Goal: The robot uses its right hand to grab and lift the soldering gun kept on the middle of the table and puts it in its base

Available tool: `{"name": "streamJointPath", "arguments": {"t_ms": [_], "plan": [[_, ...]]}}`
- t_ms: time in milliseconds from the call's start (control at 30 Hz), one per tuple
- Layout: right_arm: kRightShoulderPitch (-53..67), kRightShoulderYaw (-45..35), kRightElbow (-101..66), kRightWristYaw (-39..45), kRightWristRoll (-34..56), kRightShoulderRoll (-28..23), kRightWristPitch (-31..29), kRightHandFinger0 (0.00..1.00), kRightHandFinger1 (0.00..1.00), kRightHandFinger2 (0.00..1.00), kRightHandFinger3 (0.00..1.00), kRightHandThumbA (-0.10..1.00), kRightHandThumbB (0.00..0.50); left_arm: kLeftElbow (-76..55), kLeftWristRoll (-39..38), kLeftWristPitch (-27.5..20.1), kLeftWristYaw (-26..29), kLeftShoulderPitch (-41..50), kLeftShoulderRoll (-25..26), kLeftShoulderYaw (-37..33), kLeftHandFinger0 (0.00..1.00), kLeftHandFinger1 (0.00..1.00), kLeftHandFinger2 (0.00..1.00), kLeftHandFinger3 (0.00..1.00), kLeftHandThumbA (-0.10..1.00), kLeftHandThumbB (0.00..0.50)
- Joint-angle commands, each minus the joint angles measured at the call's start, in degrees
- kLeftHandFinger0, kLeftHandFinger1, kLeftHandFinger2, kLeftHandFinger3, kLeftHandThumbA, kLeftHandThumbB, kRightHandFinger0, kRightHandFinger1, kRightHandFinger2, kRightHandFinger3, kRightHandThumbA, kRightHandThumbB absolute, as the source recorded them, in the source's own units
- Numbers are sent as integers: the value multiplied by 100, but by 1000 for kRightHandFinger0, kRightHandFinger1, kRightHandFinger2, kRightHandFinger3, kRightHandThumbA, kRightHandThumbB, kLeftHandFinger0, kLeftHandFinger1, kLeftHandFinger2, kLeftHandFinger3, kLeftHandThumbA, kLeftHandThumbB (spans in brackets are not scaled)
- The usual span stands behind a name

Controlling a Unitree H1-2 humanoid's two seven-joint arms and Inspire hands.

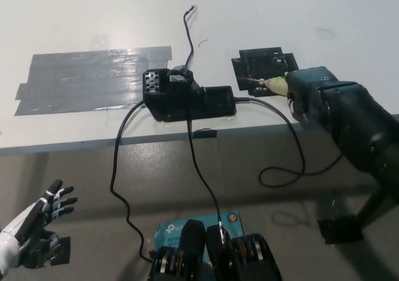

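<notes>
Soldering gun [272, 85]: one, apparently in right hand [315, 94].

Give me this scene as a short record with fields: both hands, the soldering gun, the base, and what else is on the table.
right hand: shut on the soldering gun, at the table's front edge
soldering gun: tip pointing left, over the base; contact cannot be told
base: black, on the table, right of the black box
left hand: open, resting at lower left, below the table
tape: grey patch on the table's left
cables: run from the black box off the table's front edge
</notes>
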Motion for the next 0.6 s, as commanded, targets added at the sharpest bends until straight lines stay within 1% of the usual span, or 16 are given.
{"name": "streamJointPath", "arguments": {"t_ms": [0,67,100,133,167,200,233,300,333,367,400,433,467,500,533,567], "plan": [[453,496,140,851,-588,-260,600,0,187,273,1000,-25,78,-118,-9,-16,-315,-114,291,-25,1000,1000,1000,1000,1000,225],[491,578,-14,664,-702,-316,654,0,147,296,1000,25,2,-108,-2,-16,-349,-123,300,-37,1000,1000,1000,1000,1000,234],[489,588,-50,519,-739,-341,630,0,166,377,1000,64,0,-88,4,-29,-358,-129,297,-37,1000,1000,1000,1000,1000,234],[499,552,-50,419,-729,-341,627,130,371,620,1000,182,0,-97,31,-27,-352,-120,298,-44,1000,1000,1000,1000,1000,243],[484,442,-127,202,-676,-387,552,198,461,691,1000,292,0,-92,63,-70,-353,-117,301,-53,1000,1000,1000,1000,1000,245],[520,337,-183,76,-603,-410,477,158,457,670,936,339,0,-116,30,-34,-369,-101,291,-32,1000,1000,1000,1000,1000,242],[552,249,-245,-38,-564,-429,440,124,430,636,798,306,0,-132,27,-11,-375,-92,285,-19,1000,1000,1000,1000,1000,224],[626,154,-318,-289,-576,-448,342,116,461,706,764,294,0,-150,31,15,-373,-53,274,-1,1000,1000,1000,1000,1000,201],[688,78,-400,-450,-575,-460,298,21,406,701,697,256,0,-176,51,37,-376,-35,280,-8,1000,1000,1000,1000,1000,205],[764,21,-507,-652,-564,-496,134,2,341,665,583,64,50,-182,59,36,-393,-15,289,-16,1000,1000,1000,1000,1000,206],[813,-51,-619,-928,-553,-542,-120,0,319,677,527,-62,7,-169,62,22,-410,-17,294,-17,1000,1000,1000,1000,1000,206],[881,-132,-760,-1171,-549,-586,-246,0,287,643,378,-74,1,-188,110,22,-400,-13,311,-37,1000,1000,1000,1000,1000,198],[925,-194,-811,-1430,-563,-612,-388,0,303,664,281,-32,0,-164,117,-3,-410,-14,304,-40,1000,1000,1000,1000,1000,203],[984,-306,-942,-2008,-557,-687,-777,0,322,671,195,-78,0,-139,109,-19,-417,-17,290,-26,1000,1000,1000,1000,1000,198],[1008,-431,-1023,-2253,-483,-716,-1000,0,354,695,160,-99,0,-145,111,-13,-418,-15,289,-23,1000,1000,1000,1000,1000,198],[1024,-487,-1035,-2326,-467,-715,-1076,0,401,736,203,-100,0,-147,115,-16,-419,-2,285,-23,1000,1000,1000,1000,1000,197]]}}
